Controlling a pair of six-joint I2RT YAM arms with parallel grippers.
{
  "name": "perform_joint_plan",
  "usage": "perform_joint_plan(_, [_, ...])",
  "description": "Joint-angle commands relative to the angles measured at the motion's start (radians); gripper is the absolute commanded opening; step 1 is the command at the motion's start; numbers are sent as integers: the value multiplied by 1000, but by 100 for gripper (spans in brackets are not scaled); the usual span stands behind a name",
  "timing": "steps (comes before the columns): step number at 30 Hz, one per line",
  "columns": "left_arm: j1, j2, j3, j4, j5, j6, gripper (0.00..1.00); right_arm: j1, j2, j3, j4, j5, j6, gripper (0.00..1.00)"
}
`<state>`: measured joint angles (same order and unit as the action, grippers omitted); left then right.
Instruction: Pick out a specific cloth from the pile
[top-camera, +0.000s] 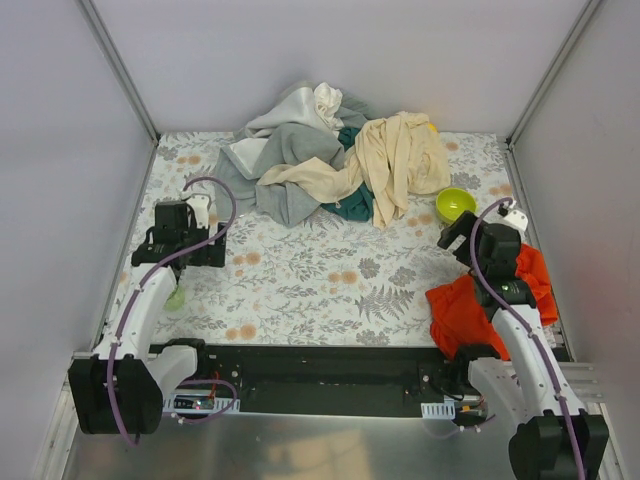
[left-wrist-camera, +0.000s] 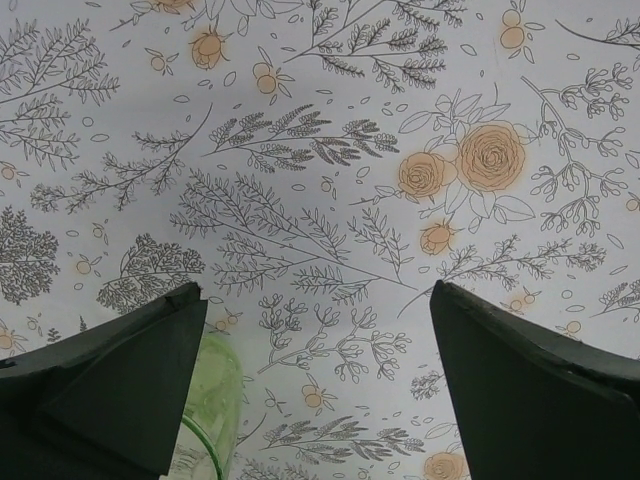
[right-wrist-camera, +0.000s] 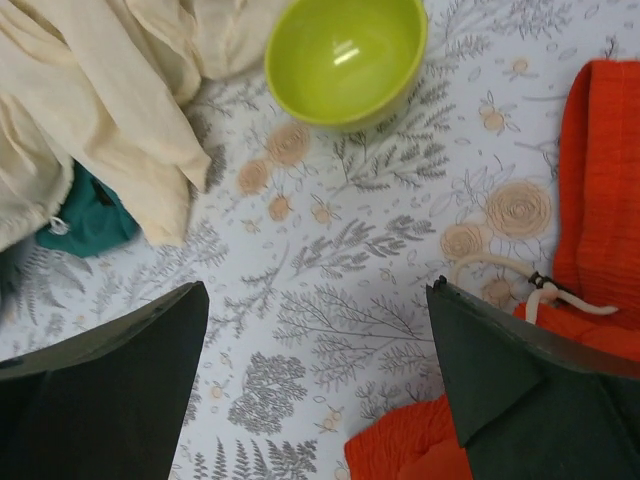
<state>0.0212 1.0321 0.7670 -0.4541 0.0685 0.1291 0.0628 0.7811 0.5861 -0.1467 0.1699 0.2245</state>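
The flowered surface (top-camera: 300, 280) carries the pile (top-camera: 300, 150) heaped at its far edge. The orange-red cloth (top-camera: 455, 315) lies well apart, at the near right under the right arm, near a green bowl (top-camera: 455, 204). Right pincer (right-wrist-camera: 315, 290) and left pincer (left-wrist-camera: 315, 290) both gape wide, gripping nothing.

Floral tablecloth (top-camera: 300, 285), plain grey walls (top-camera: 350, 60)

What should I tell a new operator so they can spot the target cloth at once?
Start at the floral table and go to its near right corner, where the right arm rises. There the cloth lies crumpled, partly under that arm, well apart from the pile at the far edge. It is the only bright orange-red fabric; its nearest neighbour is a lime-green bowl.
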Motion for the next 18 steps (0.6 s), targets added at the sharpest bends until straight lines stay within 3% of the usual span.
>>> perform_joint_plan(1, [3,-37,-47,103,-3,-25,99,14,3,-49,81,-15,-39,100])
perform_joint_plan(18, [5,-46,-64,106,57,-22,99,15,58,-39,65,25,-14,99])
